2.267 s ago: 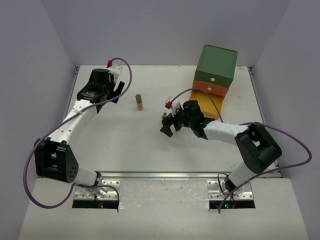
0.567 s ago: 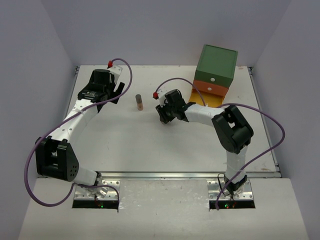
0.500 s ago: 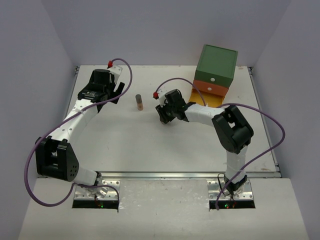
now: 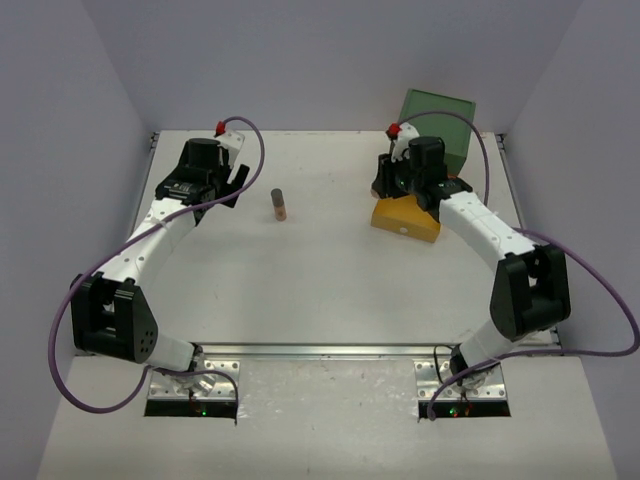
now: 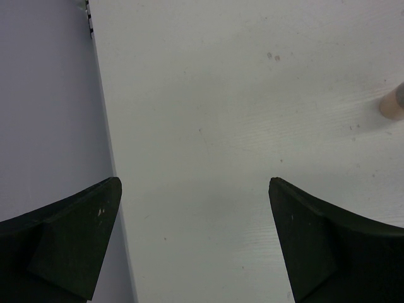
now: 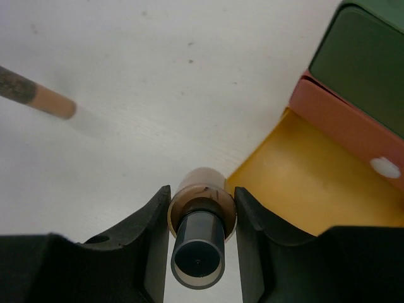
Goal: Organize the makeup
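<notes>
The right hand is clamped on a tan-brown tube, its two fingers pressed to either side of the barrel. Half a second ago this hand hung over the middle of the surface. It has since swung out to about 2 o'clock and now sits at the near left corner of the yellow drawer. The held tube points down beside that drawer's left edge. Whether its far end touches anything cannot be told.

A second tube stands alone at about 11 o'clock, in the same spot as before, well apart from both hands. The left hand has not moved either: it hovers at 10 o'clock with its jaws spread wide and nothing between them, just beside the surface's left edge.

The surface is white and matt with a few small specks. Pale grey-lilac walls close it in on three sides. The drawer box stands at 1 o'clock: a green top, an orange drawer with a white knob below it, and the yellow drawer pulled out towards the arms.

The held tube is a short cylinder with a warm tan barrel. A dark, glossy round cap faces the wrist camera. The loose tube is of the same kind, pinkish tan at one end and dark at the other.
</notes>
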{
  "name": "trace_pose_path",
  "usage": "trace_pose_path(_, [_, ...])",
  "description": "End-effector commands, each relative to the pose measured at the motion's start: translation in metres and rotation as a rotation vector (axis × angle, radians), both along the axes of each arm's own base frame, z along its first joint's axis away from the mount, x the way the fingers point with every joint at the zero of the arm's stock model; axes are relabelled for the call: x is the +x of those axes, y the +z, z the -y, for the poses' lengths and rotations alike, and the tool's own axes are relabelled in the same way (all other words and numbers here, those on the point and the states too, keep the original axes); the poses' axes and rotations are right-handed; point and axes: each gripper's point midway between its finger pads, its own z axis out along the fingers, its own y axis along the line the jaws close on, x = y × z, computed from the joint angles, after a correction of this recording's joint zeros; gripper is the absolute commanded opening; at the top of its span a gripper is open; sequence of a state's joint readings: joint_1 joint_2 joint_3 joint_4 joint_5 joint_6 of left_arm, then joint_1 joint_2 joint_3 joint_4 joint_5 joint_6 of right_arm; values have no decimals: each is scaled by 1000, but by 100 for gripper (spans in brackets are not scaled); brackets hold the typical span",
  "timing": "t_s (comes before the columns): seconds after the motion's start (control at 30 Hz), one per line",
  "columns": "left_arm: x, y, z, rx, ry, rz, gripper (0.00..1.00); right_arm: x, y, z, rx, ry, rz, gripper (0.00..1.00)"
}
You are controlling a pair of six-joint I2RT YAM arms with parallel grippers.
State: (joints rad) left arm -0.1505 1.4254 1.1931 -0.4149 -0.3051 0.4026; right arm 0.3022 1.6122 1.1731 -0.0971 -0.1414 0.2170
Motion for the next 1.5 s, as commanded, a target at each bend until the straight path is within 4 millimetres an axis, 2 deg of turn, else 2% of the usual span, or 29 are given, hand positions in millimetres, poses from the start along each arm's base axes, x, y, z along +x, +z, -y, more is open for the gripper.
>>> trace_pose_path(0.0, [11, 23, -2, -20, 8, 73, 100, -20, -32, 56, -424, -22, -122, 3])
trace_pose_path(0.07, [12, 22, -1, -22, 6, 70, 100, -17, -36, 78, -579, -19, -148, 3])
trace_pose_path(0.27, [15, 23, 1, -31, 0, 70, 100, -7, -43, 120, -914, -12, -259, 4])
trace_pose_path(0.47, [13, 20, -1, -22, 3, 63, 100, 9, -59, 134, -1083, 38, -300, 7])
trace_pose_path(0.57, [12, 19, -1, -20, 7, 62, 100, 12, -76, 141, -1161, 69, -343, 15])
trace_pose_path(0.6, [11, 19, -1, -21, 7, 61, 100, 13, -80, 142, -1170, 73, -355, 21])
trace_pose_path(0.67, [10, 16, -1, -22, 3, 56, 100, 13, -88, 143, -1183, 86, -374, 42])
trace_pose_path(0.83, [10, 6, 4, -34, -26, 27, 100, 18, -84, 137, -1146, 70, -358, 68])
trace_pose_path(0.9, [11, 0, 10, -49, -54, 4, 100, 21, -78, 135, -1135, 65, -341, 72])
trace_pose_path(0.97, [13, -4, 18, -71, -88, -14, 100, 25, -71, 133, -1126, 58, -323, 75])
trace_pose_path(1.07, [18, -6, 41, -120, -172, -36, 100, 30, -56, 128, -1093, 43, -278, 76])
trace_pose_path(1.17, [26, -6, 73, -135, -274, -46, 100, 33, -43, 118, -1023, 49, -230, 76])
trace_pose_path(1.2, [26, -6, 77, -136, -286, -48, 100, 33, -38, 114, -999, 57, -215, 76])
trace_pose_path(1.27, [28, -11, 107, -116, -372, -67, 100, 31, -24, 104, -916, 49, -170, 77])
trace_pose_path(1.37, [37, -23, 137, -96, -448, -99, 100, 24, -4, 92, -812, 50, -92, 77])
trace_pose_path(1.43, [38, -29, 150, -96, -475, -125, 100, 19, 2, 86, -754, 46, -50, 77])
trace_pose_path(1.47, [41, -30, 154, -103, -479, -130, 100, 15, 13, 84, -725, 46, -19, 78])
